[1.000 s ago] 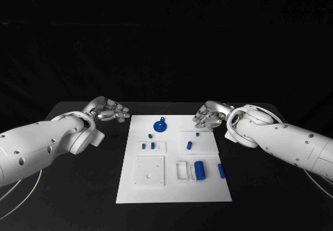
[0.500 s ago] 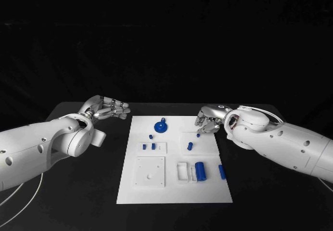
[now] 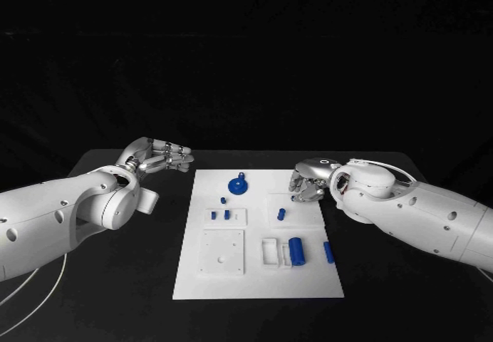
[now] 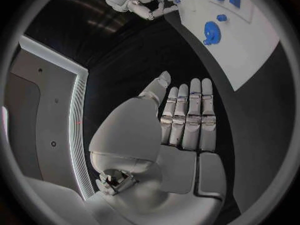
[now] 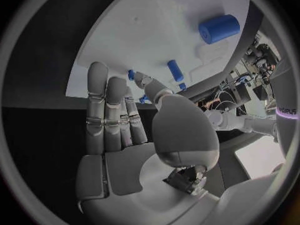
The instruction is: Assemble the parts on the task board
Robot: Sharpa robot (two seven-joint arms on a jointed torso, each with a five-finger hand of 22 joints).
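Silver left hand [image 3: 162,156] part open & right hand [image 3: 308,179] curled, holding nothing.

Black table [image 3: 123,263] under board (matte, dark); thin white cable [image 3: 46,281] lying at its left edge.

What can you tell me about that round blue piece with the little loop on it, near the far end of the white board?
The round blue piece looks like a small plastic gear: the left wrist view shows teeth round its rim and a small knob or loop sticking out at one side. It lies flat on the white task board, near the far edge, a little left of the middle. Nothing touches it; the left robot hand is off the board over the black table, and the right robot hand is at the board's right edge.
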